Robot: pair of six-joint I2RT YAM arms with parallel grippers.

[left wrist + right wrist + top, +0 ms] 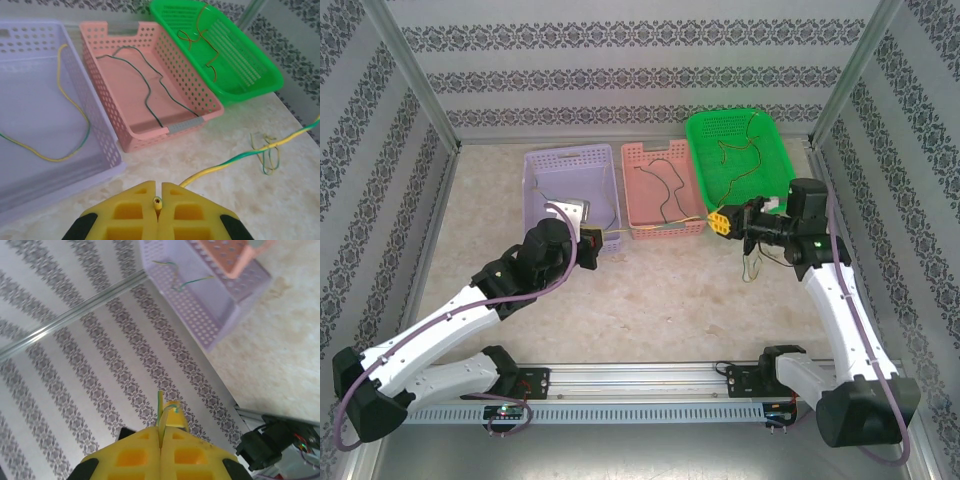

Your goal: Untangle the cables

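Note:
A yellow-green cable (660, 228) is stretched between my two grippers above the table. My left gripper (595, 243) is shut on one end of it; the cut tip (158, 202) pokes up between the closed yellow jaws, and the cable (235, 160) runs off to the right. My right gripper (717, 222) is shut on the same cable (161, 412). A small knot of thin green and yellow cables (755, 262) lies on the table near the right gripper, also seen as a tangle (267, 155).
Three baskets stand at the back: lilac (535, 165) holding a yellow-green wire (70, 105), pink (632, 155) holding a dark wire (150, 85), green (700, 130) holding an orange-red wire (200, 35). Patterned walls close three sides.

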